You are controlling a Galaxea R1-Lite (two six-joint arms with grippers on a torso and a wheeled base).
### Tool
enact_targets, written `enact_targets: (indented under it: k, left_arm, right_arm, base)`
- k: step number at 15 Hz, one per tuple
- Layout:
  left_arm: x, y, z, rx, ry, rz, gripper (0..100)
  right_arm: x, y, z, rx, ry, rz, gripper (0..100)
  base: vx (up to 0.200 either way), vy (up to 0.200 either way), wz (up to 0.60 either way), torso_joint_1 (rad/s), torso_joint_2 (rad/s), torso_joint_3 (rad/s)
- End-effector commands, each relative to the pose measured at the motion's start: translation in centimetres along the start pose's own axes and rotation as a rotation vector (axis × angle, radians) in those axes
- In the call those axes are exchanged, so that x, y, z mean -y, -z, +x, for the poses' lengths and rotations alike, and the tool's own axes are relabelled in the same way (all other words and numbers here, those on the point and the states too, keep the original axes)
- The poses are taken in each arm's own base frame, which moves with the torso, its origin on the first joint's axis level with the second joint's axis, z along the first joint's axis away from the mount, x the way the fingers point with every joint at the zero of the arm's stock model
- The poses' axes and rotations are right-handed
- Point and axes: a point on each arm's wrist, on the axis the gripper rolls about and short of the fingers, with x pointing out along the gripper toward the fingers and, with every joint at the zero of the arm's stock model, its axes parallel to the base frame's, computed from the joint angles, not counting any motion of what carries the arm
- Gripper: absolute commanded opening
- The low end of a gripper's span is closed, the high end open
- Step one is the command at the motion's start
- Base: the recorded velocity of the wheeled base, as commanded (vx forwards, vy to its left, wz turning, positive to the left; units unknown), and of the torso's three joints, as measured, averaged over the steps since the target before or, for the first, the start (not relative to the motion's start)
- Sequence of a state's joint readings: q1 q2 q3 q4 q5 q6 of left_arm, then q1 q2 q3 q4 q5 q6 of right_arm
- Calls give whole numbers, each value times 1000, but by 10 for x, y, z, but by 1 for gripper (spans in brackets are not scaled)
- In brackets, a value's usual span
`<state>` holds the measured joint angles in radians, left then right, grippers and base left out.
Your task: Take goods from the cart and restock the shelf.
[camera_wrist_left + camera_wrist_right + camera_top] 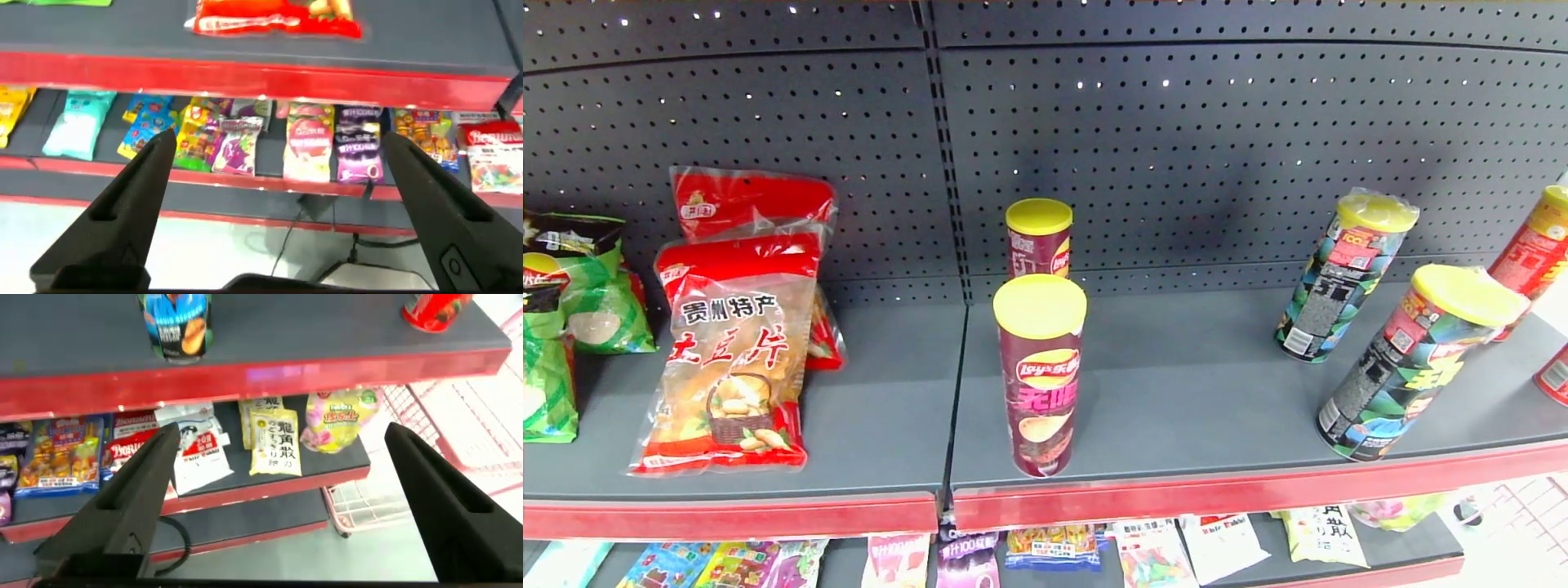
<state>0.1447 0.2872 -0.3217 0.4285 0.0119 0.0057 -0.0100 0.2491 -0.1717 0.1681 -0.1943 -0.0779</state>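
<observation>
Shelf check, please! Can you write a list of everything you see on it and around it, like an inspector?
Surface: grey shelf with a red front edge, bare patches between the goods.
Job's things: two purple cans, one behind the other; two dark patterned cans to the right; red cans at the far right; red bags and green bags on the left.
Clutter: nothing seen.
Grippers: left gripper and right gripper both open, empty, facing the lower shelf.
Cables: dark cable under the lower shelf.
Surroundings: pegboard wall; snack packets on the lower shelf; wire basket, perhaps the cart.
</observation>
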Motion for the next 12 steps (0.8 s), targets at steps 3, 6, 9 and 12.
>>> enact_targets:
  k: [3,6,9,12]
  left_arm:
    - [2,35,-3,101,59,3,100]
    - [4,33,4,198,146,22,100]
    - [5,38,21,366,186,25,100]
    - [3,39,22,359,100,7,100]
  right_arm:
    - [0,23,-11,103,-47,9,100]
    - [-2,27,-16,178,-171,28,100]
    - [-2,28,-15,176,-162,58,100]
    - [-4,31,-8,248,-161,82,100]
  base:
    - [0,0,0,0,0,0]
    - [0,0,0,0,0,0]
    - [0,0,0,0,0,0]
    - [0,0,0,0,0,0]
